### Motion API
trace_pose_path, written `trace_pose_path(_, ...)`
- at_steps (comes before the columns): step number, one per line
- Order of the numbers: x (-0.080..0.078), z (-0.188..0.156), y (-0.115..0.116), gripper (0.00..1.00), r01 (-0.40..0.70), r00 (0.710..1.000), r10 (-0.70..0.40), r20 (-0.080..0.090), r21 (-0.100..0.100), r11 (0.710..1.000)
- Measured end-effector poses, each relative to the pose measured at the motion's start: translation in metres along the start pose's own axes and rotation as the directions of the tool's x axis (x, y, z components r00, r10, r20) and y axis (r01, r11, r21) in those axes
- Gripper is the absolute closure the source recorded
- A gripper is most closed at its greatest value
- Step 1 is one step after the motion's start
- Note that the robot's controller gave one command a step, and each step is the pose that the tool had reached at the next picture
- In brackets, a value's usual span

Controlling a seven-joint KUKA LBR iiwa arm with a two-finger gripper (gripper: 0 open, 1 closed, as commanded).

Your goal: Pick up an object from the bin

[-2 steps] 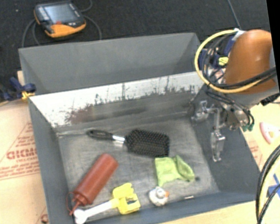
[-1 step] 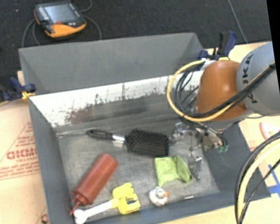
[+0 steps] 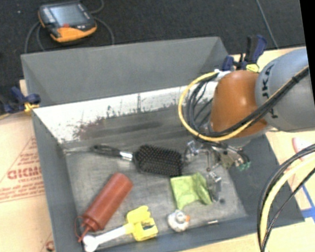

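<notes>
Camera view. My gripper (image 3: 215,183) is low over the right part of the bin (image 3: 125,68), at the right edge of a green cloth (image 3: 188,192). Whether they touch: cannot tell. Gripper open or closed: cannot tell either.

The green cloth lies crumpled on the floor, right of centre, near the front wall. It is roughly square, a little longer from back to front, with no clear pointing end.

My arm comes in from the right, its orange cover (image 3: 234,108) above the back right corner. The wrist is bent down and leftward, with yellow and black cables looped round it.

Just behind the cloth is a black brush (image 3: 158,159), handle to the back left. A red bottle (image 3: 105,202) lies well to the left, its long axis diagonal and its neck to the front left.
</notes>
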State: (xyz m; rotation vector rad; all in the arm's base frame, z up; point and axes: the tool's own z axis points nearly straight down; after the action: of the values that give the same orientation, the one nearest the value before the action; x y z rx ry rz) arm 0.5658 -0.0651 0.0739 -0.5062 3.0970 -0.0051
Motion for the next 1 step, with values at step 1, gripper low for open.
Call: trace_pose_path(1, 0.0134, -0.0003, 0.0197, 0.0, -0.113, 0.994, 0.113, 0.007, 0.002, 0.994)
